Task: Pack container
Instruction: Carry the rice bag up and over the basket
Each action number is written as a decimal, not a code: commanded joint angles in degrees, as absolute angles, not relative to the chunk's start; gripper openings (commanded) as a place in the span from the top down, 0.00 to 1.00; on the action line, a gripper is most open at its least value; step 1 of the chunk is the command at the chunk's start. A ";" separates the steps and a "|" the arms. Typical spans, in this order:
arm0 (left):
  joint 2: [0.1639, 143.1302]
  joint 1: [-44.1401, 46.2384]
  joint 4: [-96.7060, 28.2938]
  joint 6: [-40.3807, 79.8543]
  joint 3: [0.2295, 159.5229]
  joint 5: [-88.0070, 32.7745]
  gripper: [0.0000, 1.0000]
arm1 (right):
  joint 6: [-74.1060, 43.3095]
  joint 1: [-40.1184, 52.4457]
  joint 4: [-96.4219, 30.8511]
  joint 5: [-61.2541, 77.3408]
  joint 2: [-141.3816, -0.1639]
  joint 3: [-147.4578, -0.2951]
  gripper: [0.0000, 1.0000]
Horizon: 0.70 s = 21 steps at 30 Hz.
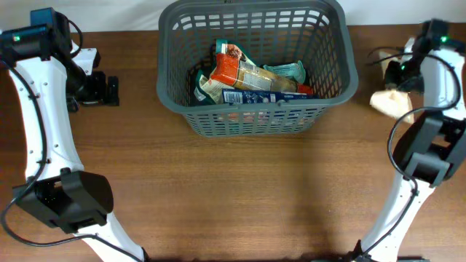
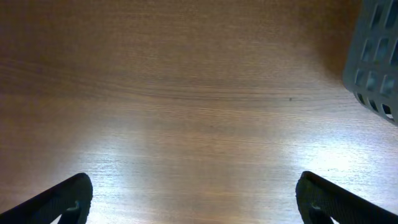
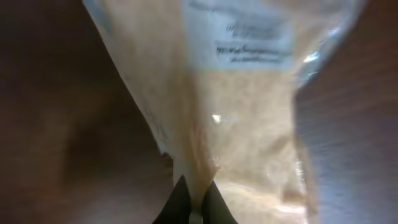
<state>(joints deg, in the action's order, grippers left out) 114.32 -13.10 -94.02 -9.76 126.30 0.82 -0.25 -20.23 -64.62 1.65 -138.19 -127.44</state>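
The dark grey slotted container (image 1: 247, 122) stands at the back middle of the table and holds several snack packets, among them an orange-and-beige one (image 1: 237, 69) and a teal one (image 1: 287, 70). Its corner shows in the left wrist view (image 2: 376, 59). My right gripper (image 3: 194, 186) is shut on the edge of a clear packet of pale beige contents (image 3: 249, 124). In the overhead view this gripper (image 1: 403, 78) holds the packet (image 1: 392, 103) to the right of the container. My left gripper (image 2: 193, 183) (image 1: 109, 89) is open and empty over bare wood, left of the container.
The wooden table (image 1: 240, 196) runs in front of the container. The arm bases stand at the front left (image 1: 69, 200) and front right (image 1: 429, 156). A white surface lies behind the table's far edge.
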 commanded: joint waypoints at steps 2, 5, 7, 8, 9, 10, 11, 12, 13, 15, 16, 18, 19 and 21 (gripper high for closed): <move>113.14 -13.41 -94.08 -9.02 126.08 0.21 0.01 | -2.24 -19.97 -65.63 2.37 -129.16 -134.47 0.96; 113.14 -13.41 -94.08 -9.02 126.08 0.21 0.01 | -2.48 -19.94 -66.76 2.37 -126.91 -137.03 0.96; 113.14 -13.41 -94.08 -9.02 126.08 0.21 0.01 | -2.46 -19.88 -68.12 2.37 -125.80 -139.04 0.96; 113.12 -13.41 -94.08 -9.02 126.08 0.21 0.01 | -2.48 -19.88 -68.75 2.39 -125.21 -139.92 0.96; 113.14 -13.41 -94.08 -9.02 126.08 0.21 0.01 | -2.48 -19.88 -69.25 2.37 -124.55 -140.79 0.96; 113.14 -13.41 -94.08 -9.02 126.08 0.21 0.01 | -2.48 -19.88 -69.71 2.39 -123.76 -141.69 0.96; 113.14 -13.41 -94.08 -9.02 126.08 0.21 0.01 | -2.48 -19.88 -70.04 2.55 -123.13 -142.50 0.96; 113.14 -13.41 -94.08 -9.02 126.08 0.21 0.01 | -2.48 -19.88 -70.43 3.09 -122.28 -143.59 0.96; 113.14 -13.41 -94.08 -9.02 126.08 0.21 0.01 | -2.48 -19.88 -70.81 3.86 -121.54 -144.51 0.96; 113.14 -13.41 -94.08 -9.02 126.08 0.21 0.01 | -2.48 -19.88 -71.26 6.20 -119.55 -146.63 0.96; 113.14 -13.41 -94.08 -9.02 126.08 0.21 0.01 | -2.46 -19.86 -71.42 7.42 -118.65 -147.37 0.96; 113.14 -13.41 -94.08 -9.02 126.08 0.21 0.01 | -2.44 -19.66 -71.70 9.85 -116.46 -148.66 0.96; 113.14 -13.41 -94.11 -9.02 126.08 0.21 0.01 | -2.44 -19.42 -71.85 10.79 -115.09 -149.08 0.96; 113.12 -13.41 -94.08 -9.02 126.08 0.21 0.01 | -2.39 -18.65 -72.03 11.88 -112.64 -149.34 0.96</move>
